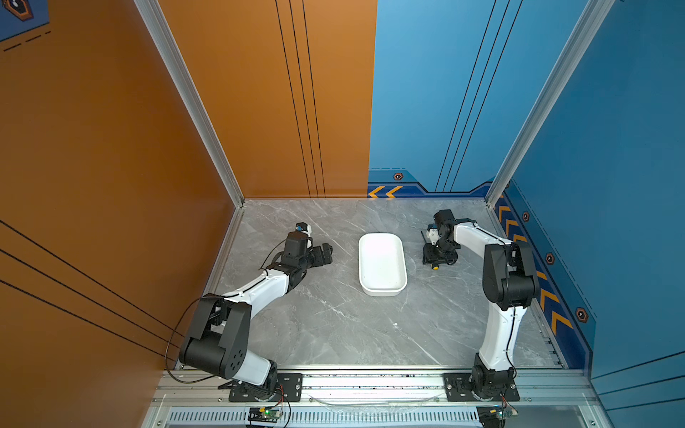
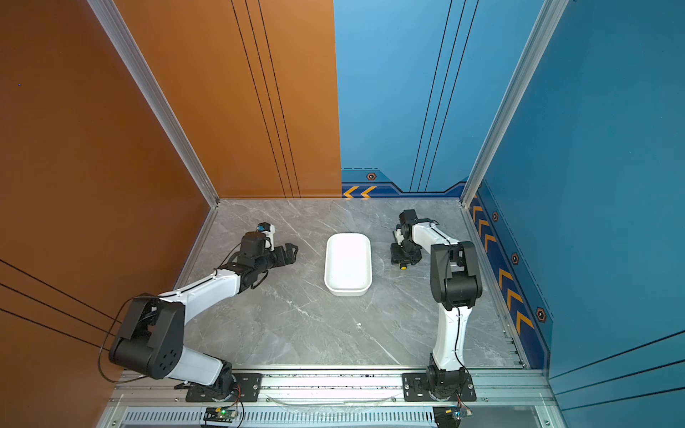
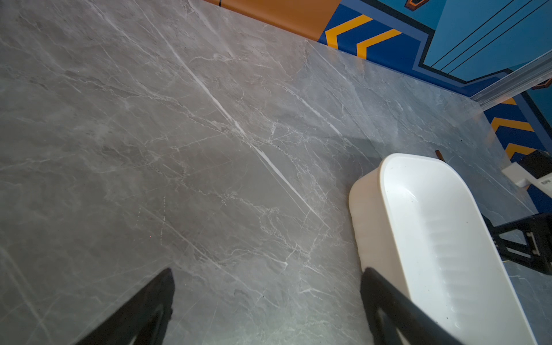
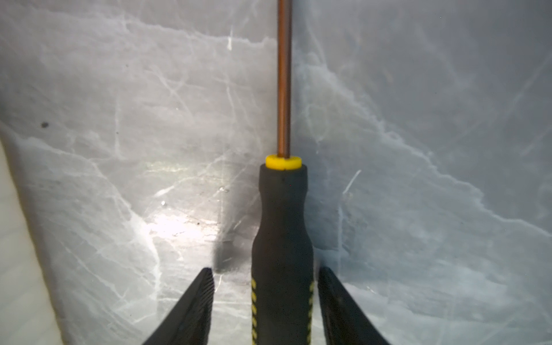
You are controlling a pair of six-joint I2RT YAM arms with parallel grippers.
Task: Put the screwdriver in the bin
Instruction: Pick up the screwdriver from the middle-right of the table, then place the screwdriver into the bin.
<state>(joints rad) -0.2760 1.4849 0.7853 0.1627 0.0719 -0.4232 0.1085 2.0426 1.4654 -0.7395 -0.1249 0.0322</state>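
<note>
Both jaws of the right claw flank the screwdriver handle on the desk, one touching, one gapped, not yet gripping, positioned for transfer to the bin alongside.

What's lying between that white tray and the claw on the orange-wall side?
Nothing: only bare grey table separates the bin from the left gripper, in both top views.

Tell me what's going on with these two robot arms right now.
The right gripper is down on the table, its jaws either side of the screwdriver handle; one finger looks to be touching, with a gap on the other side. The white bin beside it holds nothing yet. The left gripper is open and idle on the bin's other side.
</note>
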